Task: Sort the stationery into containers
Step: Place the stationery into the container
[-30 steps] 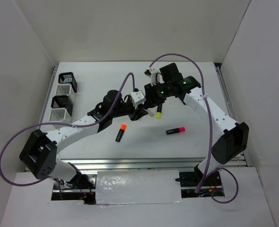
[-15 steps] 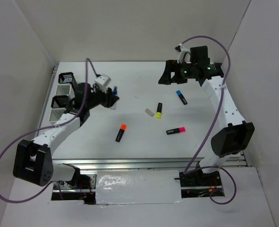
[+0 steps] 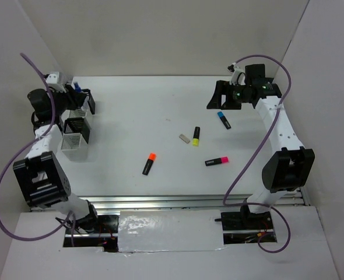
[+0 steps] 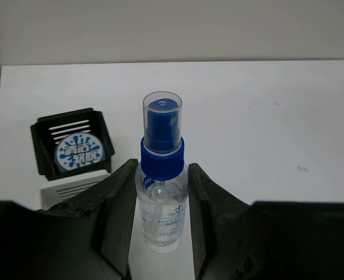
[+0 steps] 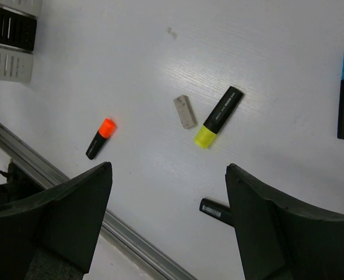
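– Stationery on the table, near to far?

– I'm taking the yellow-capped black highlighter [image 3: 196, 136] as my mark. The orange-capped black highlighter [image 3: 149, 164] lies nearer and to its left, and the pink-capped black highlighter [image 3: 217, 160] nearer and to its right. The tiny beige eraser [image 3: 185, 138] is just beside it on the left. The blue-capped black highlighter [image 3: 223, 120] is a little farther off, to its right. My right gripper [image 5: 169, 175] hangs beyond that one, jaws spread, holding nothing.

– And your left?

– The left gripper [image 4: 160, 181] is well to the left of the mark and farther back. It pinches a small clear spray bottle with a blue collar [image 4: 161, 125], upright, by its body. Ahead of it sits a square black mesh cup [image 4: 42, 153] with a round blue-white sticker on it. A white slatted cup [image 4: 73, 185] is next to that, on the nearer side.

– How will you land the bottle?

– I'd centre it over a free cup, though these cups look much wider than the bottle. I'd keep it upright and lower it until its base is inside the walls, then part the jaws. My worry is a finger knocking a rim.

– What has changed?

– A second ago both arms were crowded beside the mark. Since then my left has carried the bottle out to the cups, and my right has pulled back with its jaws parted. The blue-capped one, hidden then, now shows.
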You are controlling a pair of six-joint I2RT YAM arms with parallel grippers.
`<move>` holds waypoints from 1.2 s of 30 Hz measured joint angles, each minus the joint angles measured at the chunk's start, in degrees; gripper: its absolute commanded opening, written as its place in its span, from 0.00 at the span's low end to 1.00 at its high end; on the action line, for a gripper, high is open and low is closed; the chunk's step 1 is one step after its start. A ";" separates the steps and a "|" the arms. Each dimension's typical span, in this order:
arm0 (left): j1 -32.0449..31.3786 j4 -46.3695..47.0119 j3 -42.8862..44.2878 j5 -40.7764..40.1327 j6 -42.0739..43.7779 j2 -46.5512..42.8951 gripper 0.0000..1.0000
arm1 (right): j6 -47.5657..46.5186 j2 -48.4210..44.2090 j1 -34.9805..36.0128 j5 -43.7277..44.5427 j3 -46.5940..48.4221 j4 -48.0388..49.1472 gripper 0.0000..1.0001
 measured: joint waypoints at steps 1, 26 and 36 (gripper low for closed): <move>1.49 0.74 1.16 1.07 -0.68 2.01 0.03 | -0.07 0.00 -0.39 -0.04 -0.31 -0.02 0.84; 8.50 10.95 6.82 3.76 3.80 20.46 0.28 | -1.97 0.00 -2.54 2.10 -2.01 0.02 0.84; 8.50 14.82 6.56 3.89 3.69 21.27 0.66 | -4.57 0.00 -2.29 5.03 -5.55 0.39 0.84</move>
